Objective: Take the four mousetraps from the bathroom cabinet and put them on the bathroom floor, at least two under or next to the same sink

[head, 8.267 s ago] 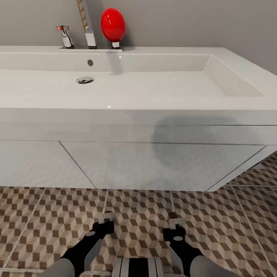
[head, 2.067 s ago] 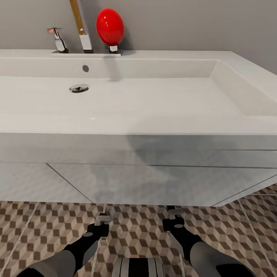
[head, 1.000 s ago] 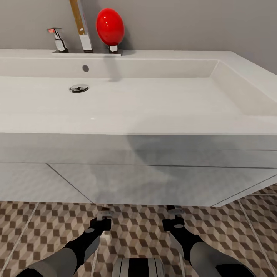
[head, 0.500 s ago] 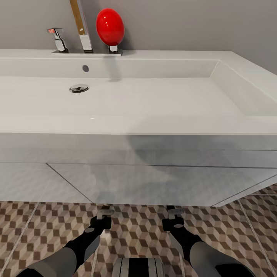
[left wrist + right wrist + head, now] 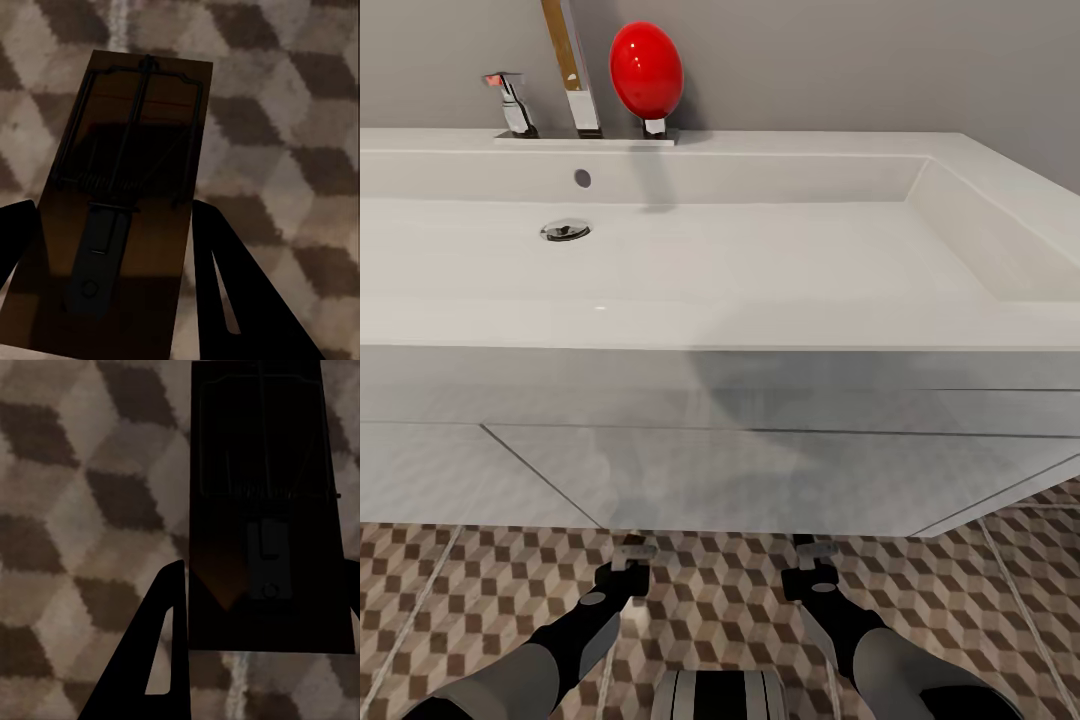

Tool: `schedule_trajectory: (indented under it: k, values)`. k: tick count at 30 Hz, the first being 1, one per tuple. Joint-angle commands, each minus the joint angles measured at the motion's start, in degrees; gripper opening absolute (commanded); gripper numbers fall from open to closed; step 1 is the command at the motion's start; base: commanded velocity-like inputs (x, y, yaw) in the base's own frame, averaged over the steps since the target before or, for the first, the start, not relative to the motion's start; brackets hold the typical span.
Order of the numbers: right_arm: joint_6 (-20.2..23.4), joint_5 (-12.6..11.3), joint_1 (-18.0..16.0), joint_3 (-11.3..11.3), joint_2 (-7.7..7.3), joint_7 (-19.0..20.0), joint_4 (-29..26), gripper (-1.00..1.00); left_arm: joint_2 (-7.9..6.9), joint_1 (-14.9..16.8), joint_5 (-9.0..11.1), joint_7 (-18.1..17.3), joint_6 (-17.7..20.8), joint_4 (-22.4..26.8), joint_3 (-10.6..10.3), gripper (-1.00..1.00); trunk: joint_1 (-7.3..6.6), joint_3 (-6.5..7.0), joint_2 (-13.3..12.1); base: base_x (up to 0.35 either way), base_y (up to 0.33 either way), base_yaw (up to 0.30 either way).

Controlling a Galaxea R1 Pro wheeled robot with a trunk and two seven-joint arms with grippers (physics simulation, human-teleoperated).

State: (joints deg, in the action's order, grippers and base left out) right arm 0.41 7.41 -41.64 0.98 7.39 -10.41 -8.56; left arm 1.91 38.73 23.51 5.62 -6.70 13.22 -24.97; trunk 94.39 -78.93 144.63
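A two-armed robot stands square before a wide white sink (image 5: 760, 270), both arms lowered over the cube-patterned bathroom floor (image 5: 980, 600) just in front of the basin's underside. In the left wrist view, a mousetrap (image 5: 124, 202) lies between the two dark fingers of the left pincer (image 5: 112, 247), its wooden base and wire bar plain against the tiles; the fingers sit close at either long edge, apparently closed on it, though whether the trap is already resting on the floor cannot be told. The right wrist view shows a second mousetrap (image 5: 262, 510), deep in shadow, framed the same way by the right pincer (image 5: 262, 607), narrowly set and seemingly gripping its sides. From the head camera, the left pincer (image 5: 630, 553) and right pincer (image 5: 812, 550) hang low near the front edge of the sink, with a chrome tap (image 5: 575, 70) and a red egg-shaped object (image 5: 647, 65) on the ledge behind the basin.

The risk here appears to lie in the release. If the traps are let go while above the tiles, they could bounce, flip or slide away from the sink, leaving them neither under nor directly beside it. A push further forward could knock an arm against the basin's lower panel, and a finger dragging on withdrawal could shift a freshly laid trap.
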Motion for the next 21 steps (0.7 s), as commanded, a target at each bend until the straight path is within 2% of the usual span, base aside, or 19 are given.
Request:
schedule_trajectory:
  k: [1, 21]
  values:
    - [0.0, 0.4, 0.0, 0.1, 0.01, -0.2, 0.0, -1.00, 0.01, 0.0, 0.1, 0.5, -0.2, 0.0, -0.5, -1.00, -0.01, -0.03, 0.0, 0.000, 0.000, 0.000]
    - [-0.2, 0.4, 0.0, -0.1, -0.10, -0.2, 0.0, -1.00, 0.11, 0.0, -0.3, 0.6, -0.2, 0.3, -0.8, -1.00, -0.01, -0.03, 0.0, 0.000, 0.000, 0.000]
